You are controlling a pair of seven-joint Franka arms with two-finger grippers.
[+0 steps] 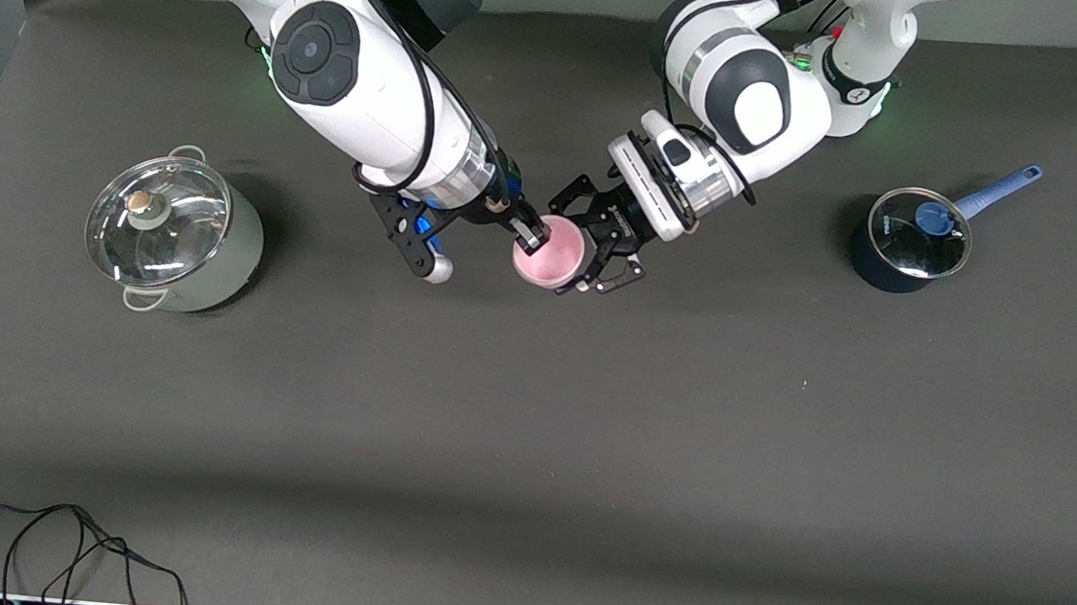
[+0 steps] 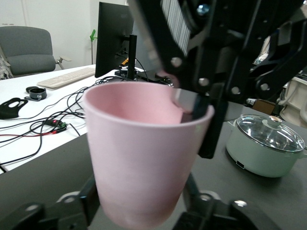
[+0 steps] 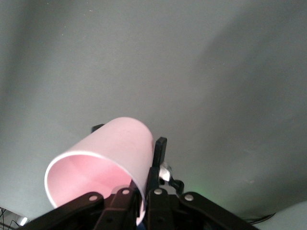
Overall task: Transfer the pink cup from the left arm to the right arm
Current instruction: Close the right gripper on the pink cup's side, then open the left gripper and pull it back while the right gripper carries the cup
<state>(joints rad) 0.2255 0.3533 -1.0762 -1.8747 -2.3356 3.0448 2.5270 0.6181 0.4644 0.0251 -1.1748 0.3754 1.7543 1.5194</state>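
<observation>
Pink cup is up in the air over the dark table mat, toward the left arm's end from the pale-green pot, which I use as ref for all positions. Cup is tilted, mouth facing up toward the front cam.

Right gripper: over the mat next to the cup on the pot's side, pinched tight on the cup's rim. Left wrist cam shows one flat finger inside the mouth, the other outside the wall. So it is holding the cup.

Left gripper: at the cup's side away from the pot, claw wrapped about the lower body and base. I can't tell whether it grips or has let go.

Green pot: stands on the mat at the right arm's end, glass lid on, w/ knob. It also shows past the cup in the left wrist cam.

Dark blue saucepan: well apart from the pot, at the left arm's end, slightly farther from the front cam. Lid on.

Black cable: loose on the mat, much nearer the front cam than the pot.
</observation>
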